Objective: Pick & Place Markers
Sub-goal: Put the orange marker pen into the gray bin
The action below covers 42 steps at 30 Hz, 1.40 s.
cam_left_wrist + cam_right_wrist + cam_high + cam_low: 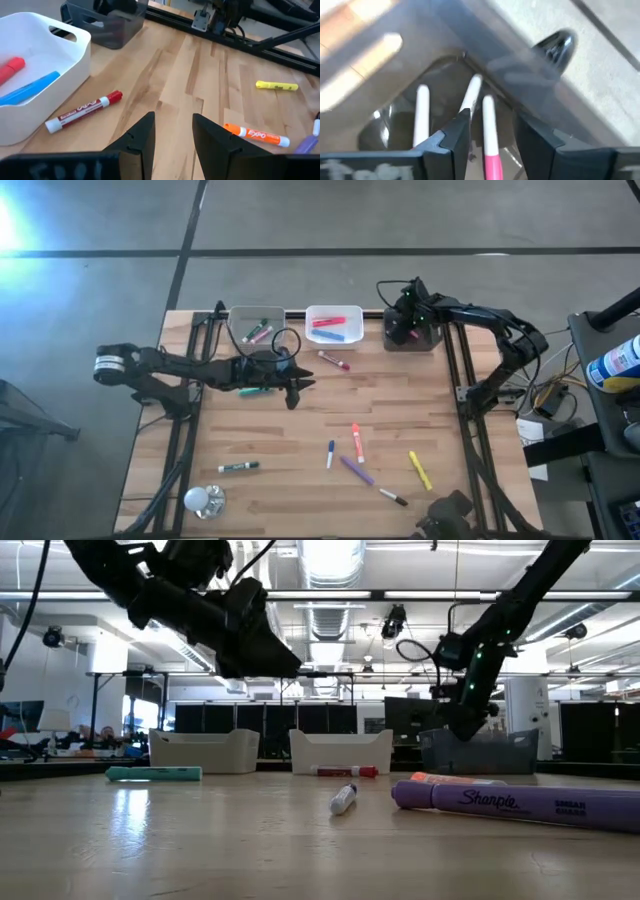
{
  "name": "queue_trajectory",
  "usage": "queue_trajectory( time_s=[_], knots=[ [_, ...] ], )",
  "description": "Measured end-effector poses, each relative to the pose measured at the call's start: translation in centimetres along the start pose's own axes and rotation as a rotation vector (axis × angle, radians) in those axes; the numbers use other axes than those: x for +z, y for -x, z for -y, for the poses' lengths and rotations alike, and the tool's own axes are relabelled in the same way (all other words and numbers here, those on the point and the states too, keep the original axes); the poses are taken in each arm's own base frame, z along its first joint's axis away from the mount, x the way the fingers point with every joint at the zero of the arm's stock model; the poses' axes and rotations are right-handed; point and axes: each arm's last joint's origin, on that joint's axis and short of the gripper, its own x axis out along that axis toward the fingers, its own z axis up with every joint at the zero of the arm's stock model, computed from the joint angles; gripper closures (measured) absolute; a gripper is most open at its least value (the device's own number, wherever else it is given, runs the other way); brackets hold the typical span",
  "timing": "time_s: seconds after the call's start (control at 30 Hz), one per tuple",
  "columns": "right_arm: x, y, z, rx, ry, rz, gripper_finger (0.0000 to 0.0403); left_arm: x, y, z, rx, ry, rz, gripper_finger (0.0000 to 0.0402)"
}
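Observation:
Several markers lie loose on the wooden table: a red-capped one, an orange one, a yellow one, a purple one, a blue one and a green one. My left gripper hovers open above the table's middle, just left of the red-capped marker. My right gripper stands open, pointing down into the black bin at the far right. A pink-tipped white marker shows in the gap between its fingers, clear of both, with two more white barrels in the bin.
A clear bin and a white bin with markers in them stand along the far edge, left of the black bin. A white light bulb lies at the near left corner. Metal frame rails run down both table sides.

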Motion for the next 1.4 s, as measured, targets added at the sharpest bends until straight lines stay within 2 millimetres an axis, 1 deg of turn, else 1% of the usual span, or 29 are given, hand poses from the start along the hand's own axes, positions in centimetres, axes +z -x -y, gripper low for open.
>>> queue_trajectory(
  time_s=[0.1, 0.23, 0.37, 0.5, 0.6, 0.67, 0.73, 0.87, 0.93, 1.07, 1.17, 1.3, 1.4],
  knots=[
    [0.0, 1.6, -0.1, -0.003, -0.014, 0.038, 0.0269, -0.4, 0.1, -0.1, -0.006, 0.013, 0.026, 0.028],
    [-0.9, 3.8, -1.1, 0.007, -0.011, 0.127, 0.0308, -0.7, 0.1, -0.3, -0.005, 0.01, 0.035, 0.028],
    [-2.5, 5.6, -2.6, 0.038, -0.014, 0.236, 0.0356, -0.6, 0.2, -0.2, -0.015, 0.011, 0.076, 0.028],
    [-4.2, 6.8, -4.2, 0.16, -0.007, 0.391, 0.039, -0.7, 0.2, -0.2, -0.015, 0.008, 0.076, 0.028],
    [-5.5, 7.4, -5.5, 0.255, 0.004, 0.502, 0.0394, -0.8, 0.2, -0.3, 0.012, -0.007, 0.081, 0.0289],
    [-6.4, 7.7, -6.2, 0.288, 0.002, 0.565, 0.0394, -0.7, 0.2, -0.3, 0.048, -0.01, 0.091, 0.0303],
    [-7.2, 8.0, -6.8, 0.315, 0.001, 0.611, 0.0394, -0.7, 0.2, -0.4, 0.072, -0.009, 0.105, 0.0324],
    [-8.8, 8.3, -7.9, 0.373, 0.013, 0.685, 0.0394, -0.3, 0.3, -0.3, 0.069, -0.004, 0.148, 0.0378],
    [-9.4, 8.3, -8.3, 0.397, 0.019, 0.71, 0.0394, -0.1, 0.3, -0.3, 0.065, -0.002, 0.163, 0.0395],
    [-10.2, 8.2, -9.0, 0.429, 0.033, 0.734, 0.0394, 0.1, 0.4, -0.2, 0.059, -0.006, 0.189, 0.0396],
    [-10.4, 8.0, -9.2, 0.442, 0.034, 0.721, 0.0394, 0.1, 0.4, -0.2, 0.059, -0.005, 0.188, 0.04],
    [-10.6, 8.0, -9.8, 0.558, 0.031, 0.688, 0.0394, 0.1, 0.4, -0.2, 0.059, 0.0, 0.188, 0.0401],
    [-11.1, 8.0, -10.6, 0.609, 0.03, 0.66, 0.0394, 0.1, 0.3, -0.2, 0.059, 0.002, 0.188, 0.0401]
  ],
)
